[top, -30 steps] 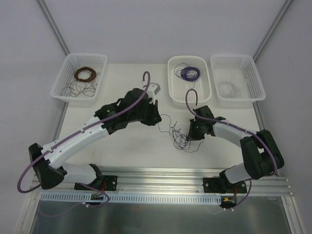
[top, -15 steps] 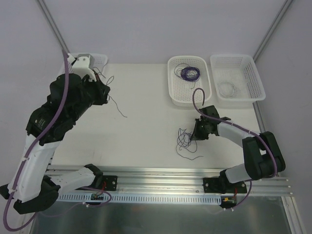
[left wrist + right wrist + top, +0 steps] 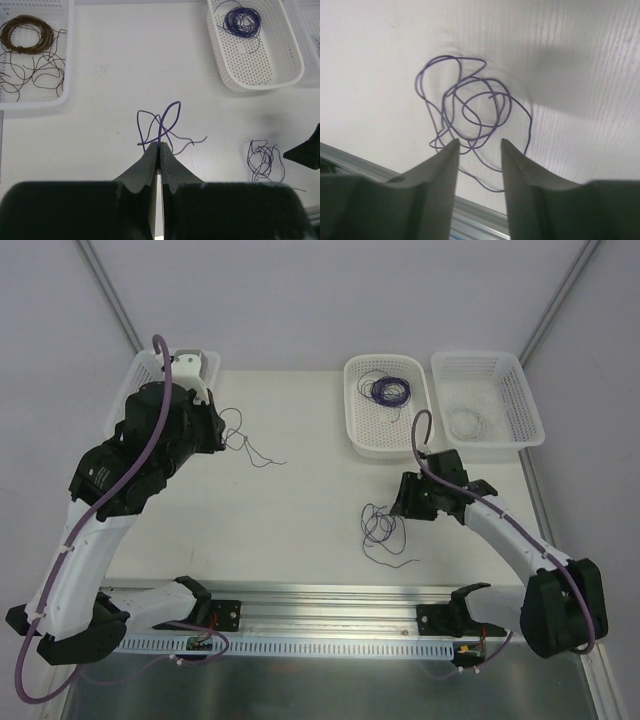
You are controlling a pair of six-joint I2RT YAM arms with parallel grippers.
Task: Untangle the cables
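Now on the white surface (image 3: 300, 510), three baskets are seen: the middle basket (image 3: 395, 437), another just right of it (image 3: 515, 390), another far left (image 3: 67, 50); a purple cable tangle (image 3: 378, 528) is laid nearward of it.

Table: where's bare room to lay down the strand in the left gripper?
Widest bare patch: table centre, between the strand pinched in the left gripper and the purple-coil basket. Also the near strip between the left arm and the purple tangle. Crowded: around that tangle, with the open right gripper beside it.
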